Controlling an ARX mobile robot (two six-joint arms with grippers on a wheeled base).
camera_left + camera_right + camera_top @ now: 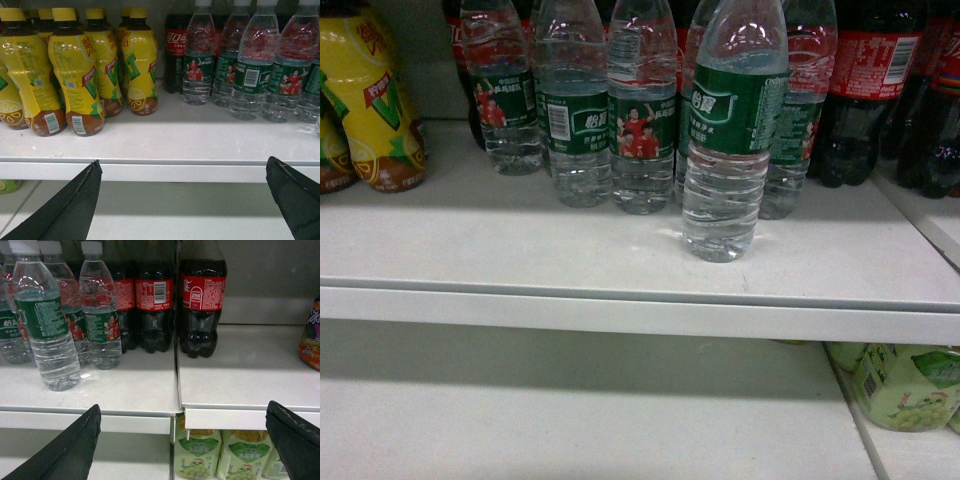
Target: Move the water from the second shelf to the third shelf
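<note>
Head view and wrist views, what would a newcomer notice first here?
One water bottle stands alone ahead of its row, near the front edge of the white shelf. Yellow drink bottles crowd the left end and dark cola bottles the right. Both grippers' jaws stand open below the shelf edge, empty.

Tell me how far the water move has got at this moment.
Nothing looks done: the water bottle stands forward of its row on the upper shelf, and the visible part of the shelf below holds no water. Nothing is in hand either; the left tool and right tool are open and empty. Grasping, lowering and placing remain.
</note>
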